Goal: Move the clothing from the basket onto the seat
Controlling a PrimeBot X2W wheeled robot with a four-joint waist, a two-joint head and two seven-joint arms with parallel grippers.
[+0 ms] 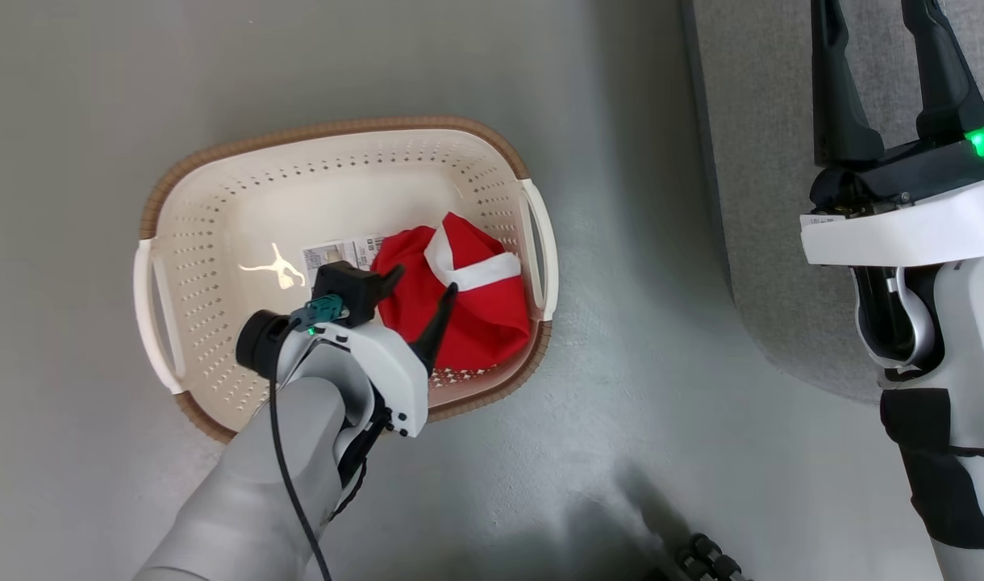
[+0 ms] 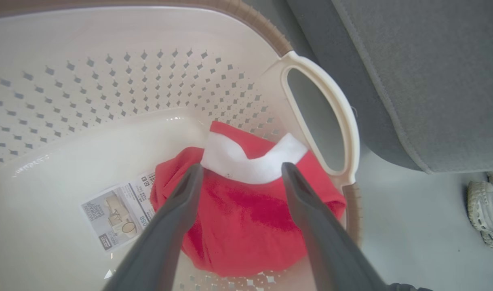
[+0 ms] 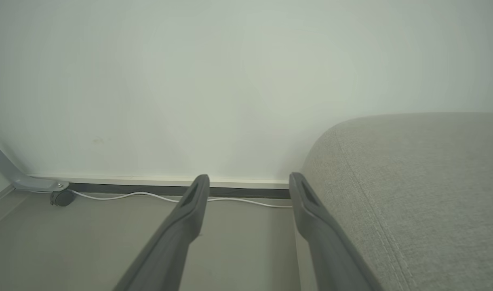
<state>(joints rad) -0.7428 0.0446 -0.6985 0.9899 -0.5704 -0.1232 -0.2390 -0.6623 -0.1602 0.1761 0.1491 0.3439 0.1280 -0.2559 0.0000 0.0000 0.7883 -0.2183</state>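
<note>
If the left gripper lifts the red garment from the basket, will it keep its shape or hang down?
The red garment lies crumpled in soft folds, so it will probably hang limp from the left gripper, now open over it. It looks like thin, light cloth. A trailing end might catch on the rim of the basket.

Basket [image 1: 218, 202] on grey floor [image 1: 661, 387]
</note>
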